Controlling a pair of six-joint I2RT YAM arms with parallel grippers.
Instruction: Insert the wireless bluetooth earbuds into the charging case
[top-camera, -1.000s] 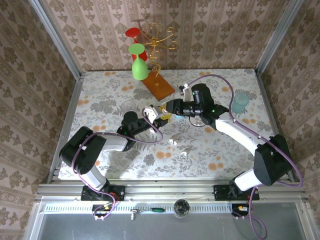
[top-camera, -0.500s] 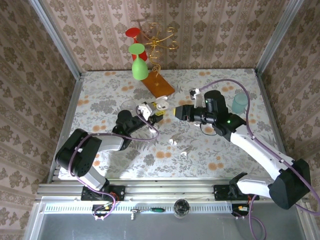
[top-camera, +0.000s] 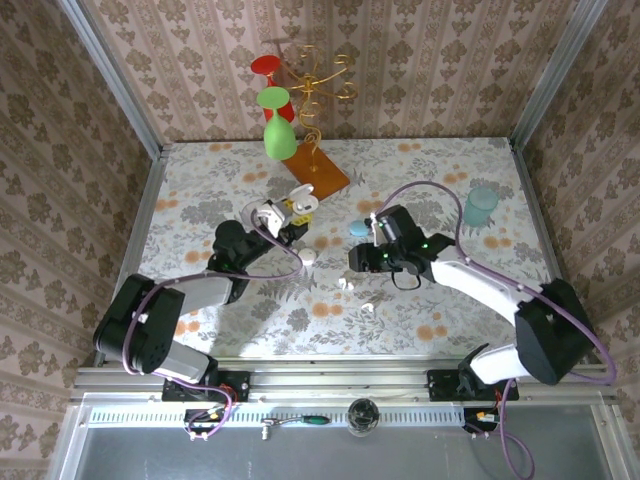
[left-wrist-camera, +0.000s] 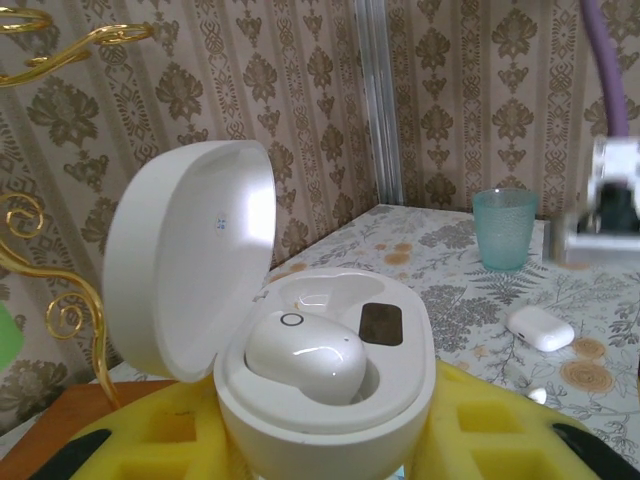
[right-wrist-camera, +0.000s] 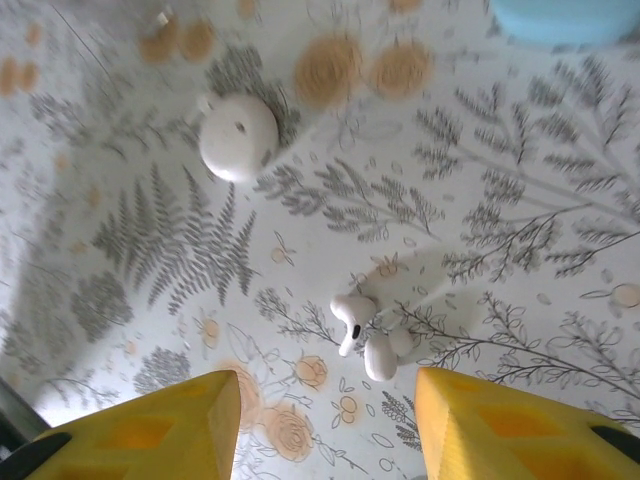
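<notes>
My left gripper (top-camera: 281, 216) is shut on an open white charging case (left-wrist-camera: 330, 400), its yellow fingers (left-wrist-camera: 490, 430) pressing both sides. One glossy white earbud (left-wrist-camera: 300, 355) lies in the near socket under the raised lid (left-wrist-camera: 190, 255); the socket behind it is empty. Two white stemmed earbuds (right-wrist-camera: 365, 335) lie touching each other on the flowered table, a little ahead of my open right gripper (right-wrist-camera: 325, 380), which hovers low above them with nothing between its fingers. From above, that pair (top-camera: 345, 283) sits just below the right gripper (top-camera: 354, 262), and one more earbud (top-camera: 368, 306) lies nearer the front.
A closed white pebble case (right-wrist-camera: 238, 137) rests left of the pair on the table. A pale blue case (top-camera: 357, 228) lies behind the right gripper. A teal cup (top-camera: 481, 207) stands at the right. A wooden-based gold rack (top-camera: 317, 170) with green and red glasses stands at the back.
The right gripper drew away from the held case, swung forward and down over the two earbuds on the table, and its jaws widened. The left gripper carried the case leftward and back.
</notes>
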